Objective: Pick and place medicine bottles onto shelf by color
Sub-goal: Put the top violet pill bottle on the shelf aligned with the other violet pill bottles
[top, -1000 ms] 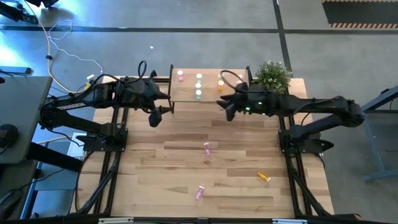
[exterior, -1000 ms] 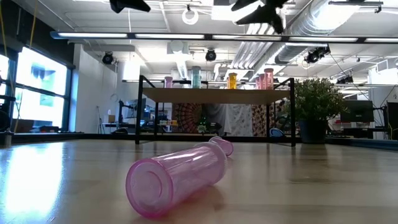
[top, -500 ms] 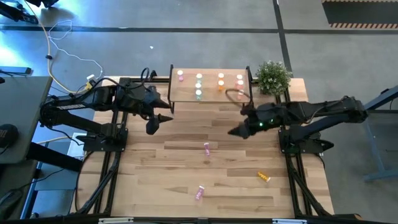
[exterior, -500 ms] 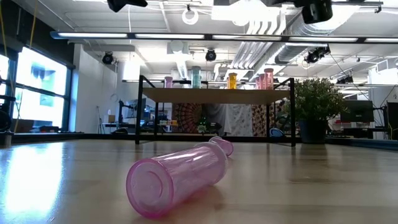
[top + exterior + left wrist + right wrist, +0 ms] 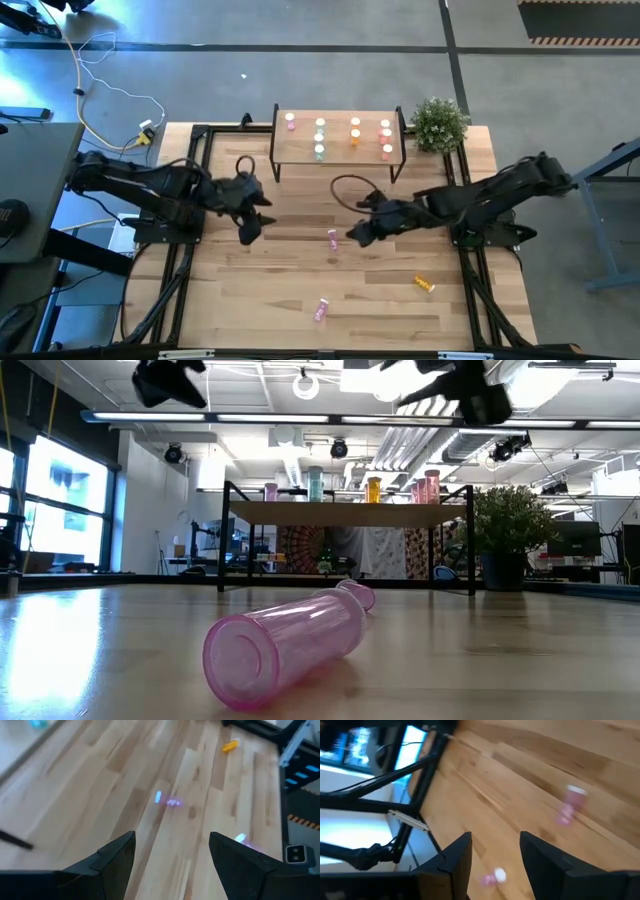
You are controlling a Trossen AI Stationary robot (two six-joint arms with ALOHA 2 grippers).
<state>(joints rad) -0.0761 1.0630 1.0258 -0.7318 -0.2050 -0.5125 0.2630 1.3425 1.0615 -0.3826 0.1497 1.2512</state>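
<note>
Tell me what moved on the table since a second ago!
Both arms pulled back from the shelf toward the middle of the table. The right pincer swung down next to the lying pink bottle; the left pincer drew back too. Both are open and empty; nothing was grabbed or dropped. The bottles on the shelf and the three lying on the table stayed put.

several bottles (image 5: 320,137) shelved, three bottles (image 5: 332,238) loose
</note>
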